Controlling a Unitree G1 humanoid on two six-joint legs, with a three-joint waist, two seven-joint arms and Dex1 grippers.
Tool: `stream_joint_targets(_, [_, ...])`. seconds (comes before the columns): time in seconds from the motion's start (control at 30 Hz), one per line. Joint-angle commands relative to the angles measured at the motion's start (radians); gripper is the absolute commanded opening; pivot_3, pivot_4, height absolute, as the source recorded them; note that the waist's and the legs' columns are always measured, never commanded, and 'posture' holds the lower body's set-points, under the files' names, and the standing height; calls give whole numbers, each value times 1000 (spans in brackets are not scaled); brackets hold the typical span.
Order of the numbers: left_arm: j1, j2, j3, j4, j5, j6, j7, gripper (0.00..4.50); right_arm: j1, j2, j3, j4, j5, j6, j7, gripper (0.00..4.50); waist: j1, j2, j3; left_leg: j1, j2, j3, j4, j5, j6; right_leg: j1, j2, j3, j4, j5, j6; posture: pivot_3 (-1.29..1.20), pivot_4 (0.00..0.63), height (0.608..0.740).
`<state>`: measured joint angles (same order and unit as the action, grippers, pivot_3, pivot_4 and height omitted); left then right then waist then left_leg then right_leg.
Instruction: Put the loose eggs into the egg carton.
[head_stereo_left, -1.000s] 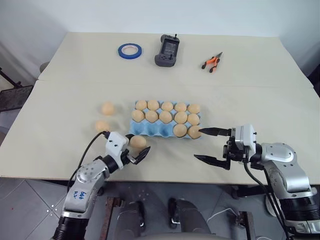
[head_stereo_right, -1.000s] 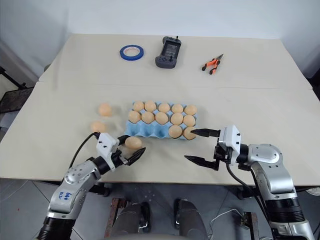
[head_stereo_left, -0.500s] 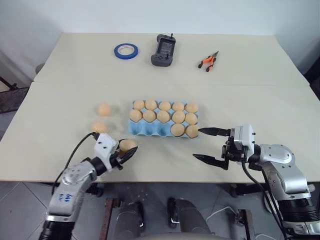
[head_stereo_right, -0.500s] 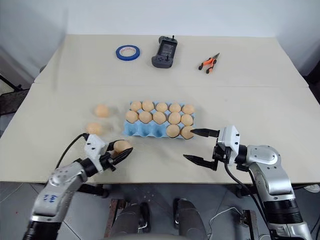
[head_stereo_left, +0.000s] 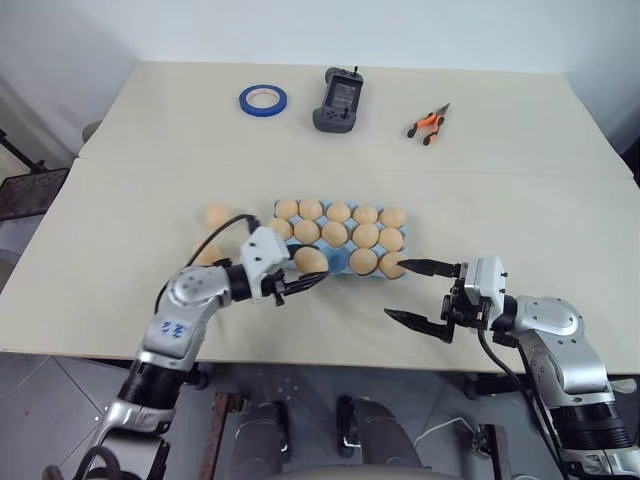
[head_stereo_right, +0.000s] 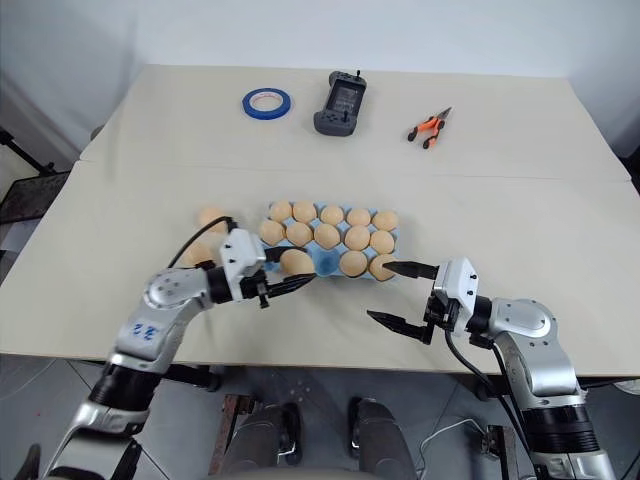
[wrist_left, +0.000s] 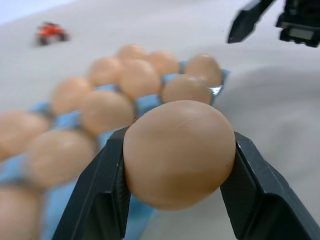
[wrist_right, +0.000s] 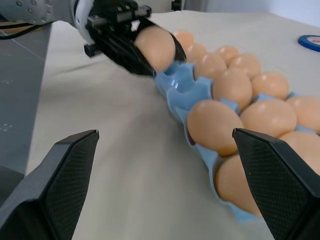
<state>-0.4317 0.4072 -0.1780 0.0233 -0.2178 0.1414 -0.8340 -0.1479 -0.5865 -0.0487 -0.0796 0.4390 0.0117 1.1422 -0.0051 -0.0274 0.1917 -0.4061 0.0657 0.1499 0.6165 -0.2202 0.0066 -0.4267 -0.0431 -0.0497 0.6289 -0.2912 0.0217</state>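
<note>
Carrying one egg (head_stereo_left: 309, 259) clamped between its fingers over the near-left cups of the egg carton (head_stereo_left: 338, 264), your left gripper (head_stereo_left: 300, 281) should settle it gently into an empty cup before releasing, while your right gripper (head_stereo_left: 420, 293) waits wide open and empty.

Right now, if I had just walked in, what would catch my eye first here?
The left gripper pinching a tan egg between its black fingers, right at the near-left edge of the light blue egg carton mid-table. The carton is almost full. To the right, the right gripper waits with fingers wide, and a loose egg lies left of the carton.
</note>
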Motion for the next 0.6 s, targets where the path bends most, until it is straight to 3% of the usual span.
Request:
stream_joint_targets(0.03, [-77,-33,1,103,19,-70,-12,2132,1,2,-38,-25,5,-30,-32,4500,0,0,0,0,0,0,0,0,0,0,0,0,0,0,0,0,150,740])
stream_joint_targets(0.1, [-121,-64,-4,167,32,-97,-7,2132,11,-2,-43,-34,10,-28,-46,4500,2,0,0,0,0,0,0,1,0,0,0,0,1,0,0,0,150,740])
stream_joint_targets(0.33, [-142,-110,-5,223,42,-145,-22,4333,46,-3,-49,-60,19,-26,-69,4500,1,0,0,0,0,0,1,0,1,0,0,0,1,1,1,0,150,740])
stream_joint_targets(0.37, [-137,-110,-5,214,42,-146,-25,4473,50,-3,-49,-62,19,-27,-70,4500,1,0,0,0,0,0,1,0,0,0,0,0,1,1,1,0,150,740])
stream_joint_targets(0.6, [0,-1,108,32,-18,-122,-23,4473,64,4,-47,-69,29,-36,-64,4500,-11,0,0,0,1,0,2,1,0,0,0,0,3,0,1,0,150,740])
